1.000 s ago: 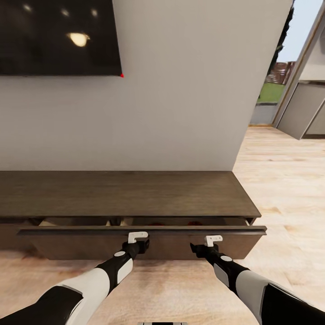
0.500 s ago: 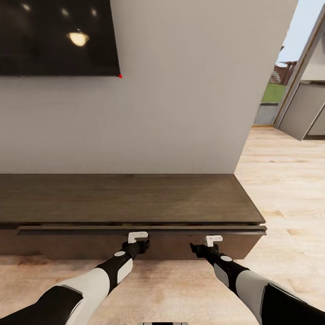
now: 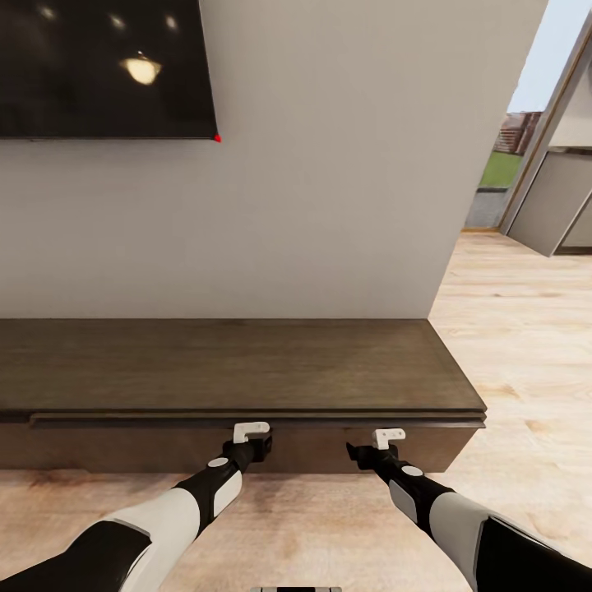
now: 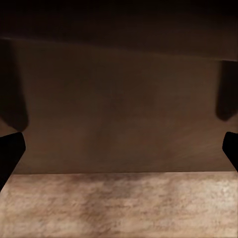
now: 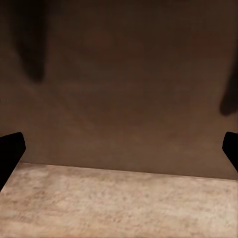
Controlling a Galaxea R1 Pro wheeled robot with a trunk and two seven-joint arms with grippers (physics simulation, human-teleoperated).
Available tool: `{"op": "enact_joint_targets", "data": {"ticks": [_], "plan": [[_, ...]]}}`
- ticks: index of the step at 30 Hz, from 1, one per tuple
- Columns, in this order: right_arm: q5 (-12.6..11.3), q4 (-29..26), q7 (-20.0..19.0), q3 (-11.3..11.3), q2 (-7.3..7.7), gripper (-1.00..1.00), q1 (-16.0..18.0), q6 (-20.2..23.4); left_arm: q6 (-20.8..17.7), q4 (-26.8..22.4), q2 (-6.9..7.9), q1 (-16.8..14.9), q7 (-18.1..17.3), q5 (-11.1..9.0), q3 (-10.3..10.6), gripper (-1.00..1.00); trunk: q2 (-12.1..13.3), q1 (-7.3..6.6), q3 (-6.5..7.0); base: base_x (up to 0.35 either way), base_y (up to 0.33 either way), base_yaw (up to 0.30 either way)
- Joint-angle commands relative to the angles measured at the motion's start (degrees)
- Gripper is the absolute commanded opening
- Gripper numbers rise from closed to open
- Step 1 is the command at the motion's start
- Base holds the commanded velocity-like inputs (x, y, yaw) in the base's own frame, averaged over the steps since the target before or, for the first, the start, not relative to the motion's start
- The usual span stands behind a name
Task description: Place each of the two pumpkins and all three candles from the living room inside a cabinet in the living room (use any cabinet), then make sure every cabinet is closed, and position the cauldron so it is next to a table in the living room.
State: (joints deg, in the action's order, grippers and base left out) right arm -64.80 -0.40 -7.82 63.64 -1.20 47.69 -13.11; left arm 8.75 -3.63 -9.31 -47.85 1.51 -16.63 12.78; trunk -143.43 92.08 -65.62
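The cabinet (image 3: 247, 370) stands against the wall below a dark TV (image 3: 103, 66), drawer front slightly proud. Left pincer (image 3: 261, 445) and right pincer (image 3: 355, 451), both spread wide, meet that front; wrist views add floor planks (image 4: 119, 206).

Your two grippers have pushed the cabinet (image 3: 247, 370) drawer (image 3: 148, 444) nearly home: a second ago it stood ajar, pale interior and red-orange contents showing in the gap; now its front sits slightly proud beneath the top, gap nearly gone.
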Motion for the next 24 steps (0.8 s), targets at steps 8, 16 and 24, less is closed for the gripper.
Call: {"op": "enact_joint_targets", "data": {"ticks": [8,16,24], "plan": [[-0.62,0.13,-0.35,0.35,-0.03,1.0,0.03,-0.16,0.21,0.03,-0.01,-0.05,0.16,-0.41,0.67,1.0,-0.02,-0.01,-0.04,0.027,0.0,0.0],[-0.59,0.13,-0.35,0.35,-0.03,1.0,0.03,-0.16,0.21,0.03,-0.01,-0.05,0.16,-0.41,0.67,1.0,-0.02,-0.01,-0.04,0.117,0.0,0.0],[-0.59,0.12,-0.35,0.35,-0.03,1.0,0.04,-0.16,0.21,0.04,0.0,-0.05,0.16,-0.42,0.67,1.0,-0.02,-0.01,-0.04,0.006,0.0,0.0]]}}
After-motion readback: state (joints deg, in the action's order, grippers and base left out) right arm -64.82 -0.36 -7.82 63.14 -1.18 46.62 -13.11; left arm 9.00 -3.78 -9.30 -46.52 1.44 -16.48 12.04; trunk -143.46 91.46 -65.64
